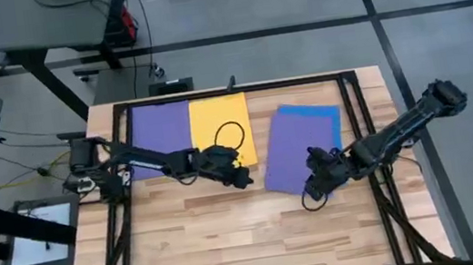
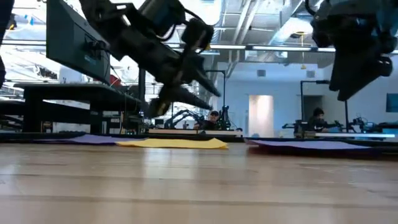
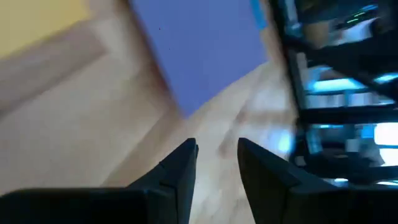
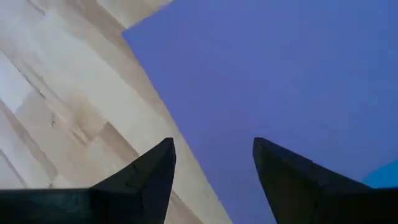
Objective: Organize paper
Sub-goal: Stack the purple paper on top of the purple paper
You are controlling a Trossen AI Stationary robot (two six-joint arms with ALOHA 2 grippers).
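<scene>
Four sheets of paper lie flat at the far half of the table. A purple one [image 1: 159, 129] is at the far left, with a yellow one [image 1: 220, 127] beside it. To the right, a tilted purple sheet [image 1: 294, 150] lies on a blue one [image 1: 324, 114]. My left gripper [image 1: 242, 177] hovers open off the yellow sheet's near right corner, above bare wood [image 3: 217, 163]. My right gripper [image 1: 315, 184] hovers open over the tilted purple sheet's near corner [image 4: 211, 165]. In the low view both grippers hang clear of the table.
A black frame [image 1: 353, 99] runs around the work area. A black cable loop [image 1: 230, 134] hangs over the yellow sheet. The near half of the table is bare wood [image 1: 251, 240]. A white printed sheet [image 1: 44, 233] lies on a stand off the table's left edge.
</scene>
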